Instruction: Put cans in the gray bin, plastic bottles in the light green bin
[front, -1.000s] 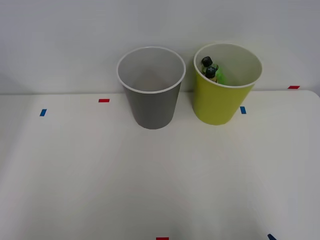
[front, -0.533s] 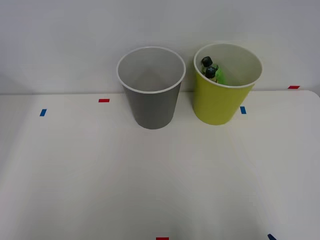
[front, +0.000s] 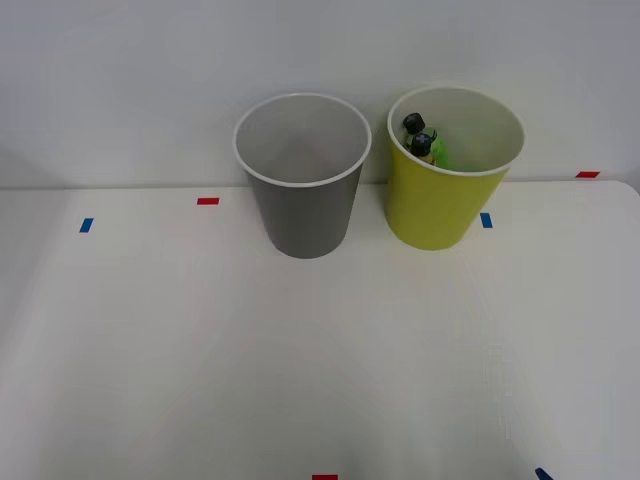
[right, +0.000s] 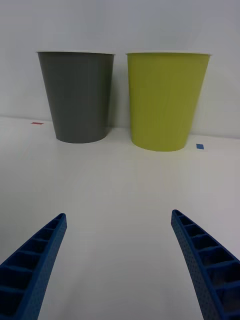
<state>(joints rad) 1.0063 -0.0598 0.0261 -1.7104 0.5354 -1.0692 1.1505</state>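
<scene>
A plain pale wall (front: 150, 80) closes the room behind a white table (front: 250, 350), the two meeting along a straight line just behind the bins. The tabletop is smooth and matte.

The gray bin (front: 303, 178) and the light green bin (front: 450, 172) stand upright side by side near the table's far edge, close together but apart, gray on the robot's left. Both taper downward and have white rims. In the wrist view they stand level with each other against the wall.

The right gripper (right: 117, 265) hangs low over the table well short of the bins, its blue ribbed fingers (right: 35, 270) spread wide with nothing between them.

The plastic bottles (front: 428, 145) lie inside the light green bin, leaning on its left wall, two black caps uppermost and a bright green body beneath.

Small tape marks dot the table: red (front: 208, 201) and blue (front: 86, 225) left of the gray bin, blue (front: 486, 220) just right of the green bin's base.
</scene>
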